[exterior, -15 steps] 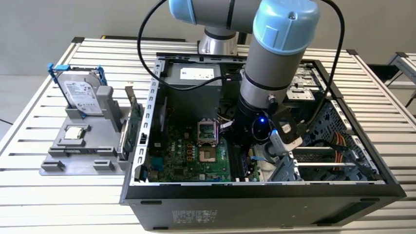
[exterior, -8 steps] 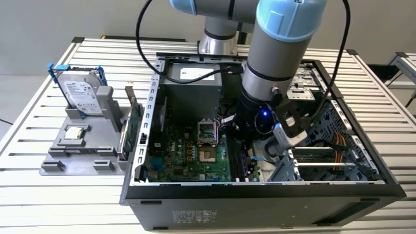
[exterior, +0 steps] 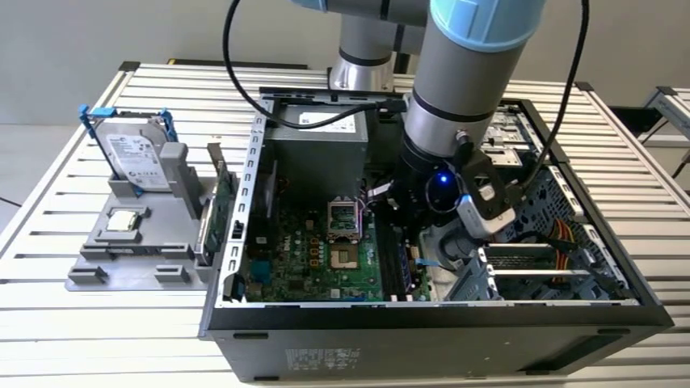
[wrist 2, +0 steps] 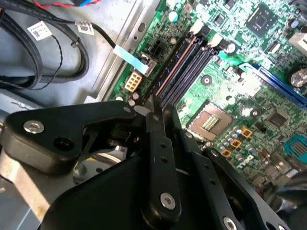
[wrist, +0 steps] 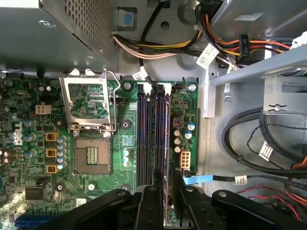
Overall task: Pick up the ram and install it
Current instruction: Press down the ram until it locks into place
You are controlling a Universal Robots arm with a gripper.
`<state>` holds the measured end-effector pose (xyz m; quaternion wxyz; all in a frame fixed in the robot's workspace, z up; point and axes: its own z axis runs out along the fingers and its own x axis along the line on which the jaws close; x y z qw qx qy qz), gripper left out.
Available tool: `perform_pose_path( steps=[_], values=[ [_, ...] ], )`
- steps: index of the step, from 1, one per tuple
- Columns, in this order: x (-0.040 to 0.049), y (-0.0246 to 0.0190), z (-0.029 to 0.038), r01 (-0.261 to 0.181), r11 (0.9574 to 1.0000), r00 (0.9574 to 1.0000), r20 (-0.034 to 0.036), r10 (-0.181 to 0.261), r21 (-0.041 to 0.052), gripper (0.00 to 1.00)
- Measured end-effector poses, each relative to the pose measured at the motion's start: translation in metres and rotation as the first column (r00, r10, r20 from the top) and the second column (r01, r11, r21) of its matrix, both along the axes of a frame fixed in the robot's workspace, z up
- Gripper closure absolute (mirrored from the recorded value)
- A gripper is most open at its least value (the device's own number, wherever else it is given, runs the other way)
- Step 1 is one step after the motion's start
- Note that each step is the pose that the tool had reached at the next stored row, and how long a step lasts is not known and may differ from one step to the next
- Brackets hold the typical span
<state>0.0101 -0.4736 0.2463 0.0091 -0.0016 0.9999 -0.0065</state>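
The gripper [wrist: 165,199] is down inside the open computer case [exterior: 431,323], over the motherboard's [wrist: 57,158] long black memory slots [wrist: 146,139]; its jaws are drawn close together on the ram [wrist: 166,143], a thin stick standing edge-on in the slot nearest the motherboard's edge, beside a white connector [wrist: 184,159]. In the second wrist view the black fingers [wrist 2: 156,143] meet over the stick's near end, while the exterior view shows the arm [exterior: 464,89] reaching down and, on the bench's far left side, a hard drive [exterior: 135,158] standing in a grey holder [exterior: 140,250].

Hard drive [exterior: 138,160] stands at the exterior view's left of the computer case [exterior: 431,335]
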Motion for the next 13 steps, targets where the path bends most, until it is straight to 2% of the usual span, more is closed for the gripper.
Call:
perform_pose_path(
  steps=[1, 10, 13],
  values=[
    [0.0000, 0.0000, 0.0004, 0.000, 1.0000, 1.0000, -0.0001, 0.000, -0.0003, 1.00],
    [0.0000, 0.0000, 0.0017, 0.000, 1.0000, 1.0000, -0.0001, 0.000, -0.0003, 1.00],
    [-0.0001, -0.0003, 0.0017, 0.000, 1.0000, 1.0000, -0.0021, 0.000, -0.0006, 1.00]
  ],
)
